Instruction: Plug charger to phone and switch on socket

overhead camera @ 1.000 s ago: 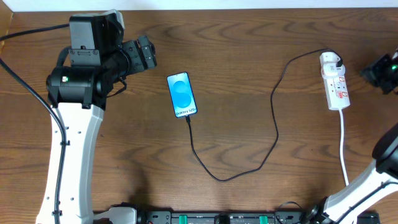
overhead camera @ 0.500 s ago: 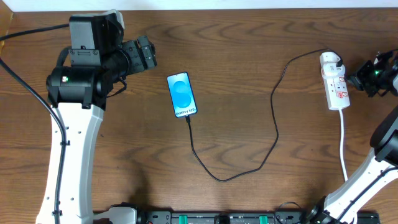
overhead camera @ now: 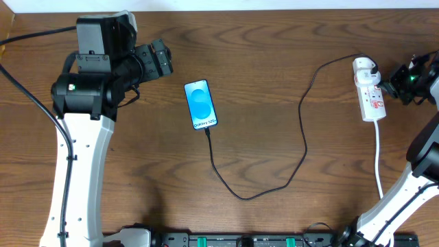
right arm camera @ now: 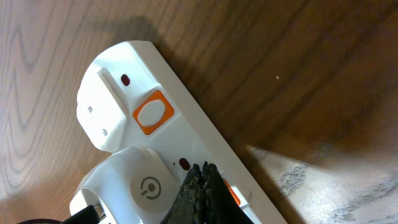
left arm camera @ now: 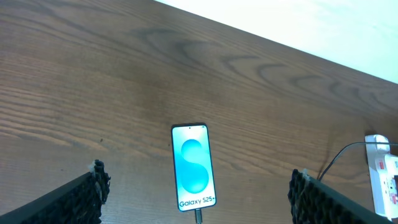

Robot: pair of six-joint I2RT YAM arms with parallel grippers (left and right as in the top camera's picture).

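The phone [overhead camera: 201, 104] lies face up on the table with its blue screen lit. It also shows between my left gripper's fingers in the left wrist view, phone [left arm camera: 193, 167]. The charger [overhead camera: 304, 140] is a thin black cable; its tip meets the phone's bottom edge [left arm camera: 198, 216]. Its white plug [overhead camera: 365, 67] sits in the socket [overhead camera: 372, 96]. My left gripper [overhead camera: 162, 60] is open, up and left of the phone. My right gripper [right arm camera: 202, 168] is shut, its tips over the socket [right arm camera: 118, 81] beside an orange switch [right arm camera: 231, 193]. Another orange switch [right arm camera: 153, 112] is uncovered.
The socket's white cord [overhead camera: 379, 161] runs down toward the front edge on the right. The black cable loops across the table's middle. The left arm's white link [overhead camera: 82, 171] stands along the left side. A pale wall [left arm camera: 323, 25] lies past the table's far edge.
My right gripper has moved left from the table's right edge to the socket's right side. The left arm, phone and cable have not moved.
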